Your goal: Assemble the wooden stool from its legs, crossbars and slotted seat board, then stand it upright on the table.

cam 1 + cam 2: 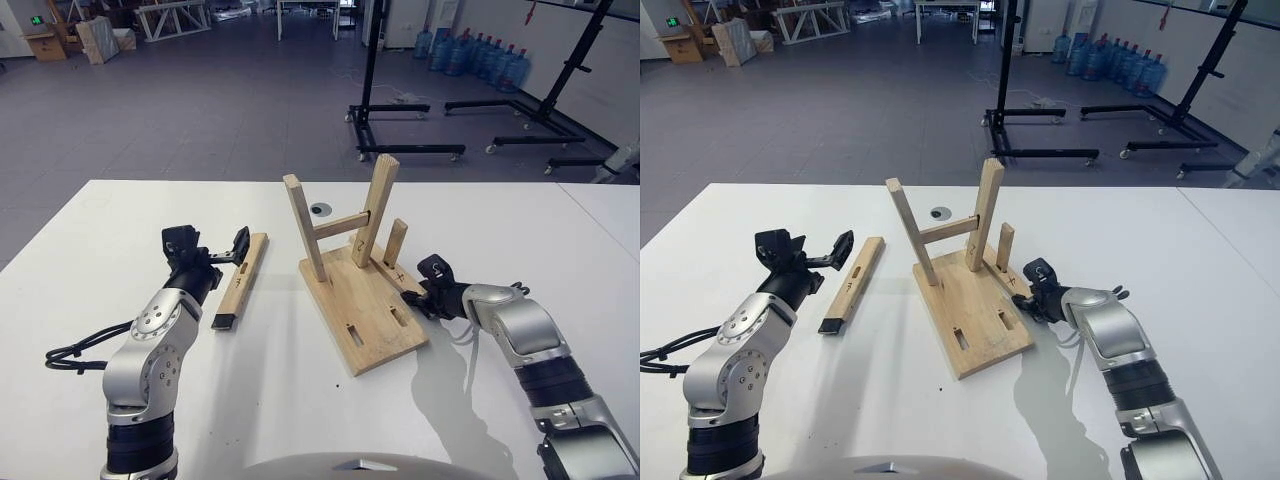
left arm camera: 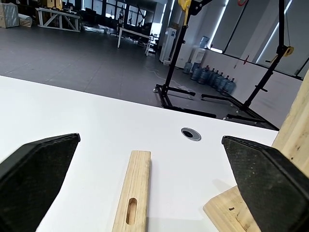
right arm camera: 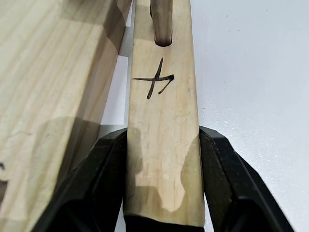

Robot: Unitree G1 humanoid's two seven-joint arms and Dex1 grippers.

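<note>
The slotted seat board (image 1: 372, 318) lies flat mid-table. Two legs (image 1: 376, 205) stand slanted on its far end, joined by a crossbar (image 1: 337, 226). Another leg marked with a pen cross (image 3: 161, 111) runs along the board's right edge (image 1: 397, 245); my right gripper (image 3: 161, 193) is shut on its near end, one finger (image 3: 96, 186) on each side. A loose slotted leg (image 1: 243, 275) with a dark near tip lies left of the board. My left gripper (image 1: 210, 247) hovers open over its far end, and the leg (image 2: 134, 193) lies well below the spread fingers (image 2: 34, 179).
A round cable grommet (image 1: 321, 209) sits in the white table (image 1: 300, 400) behind the stool parts. A black cable (image 1: 75, 352) loops at the table's left edge. A second table (image 1: 610, 215) adjoins on the right. Black wheeled racks (image 1: 405, 110) stand on the floor beyond.
</note>
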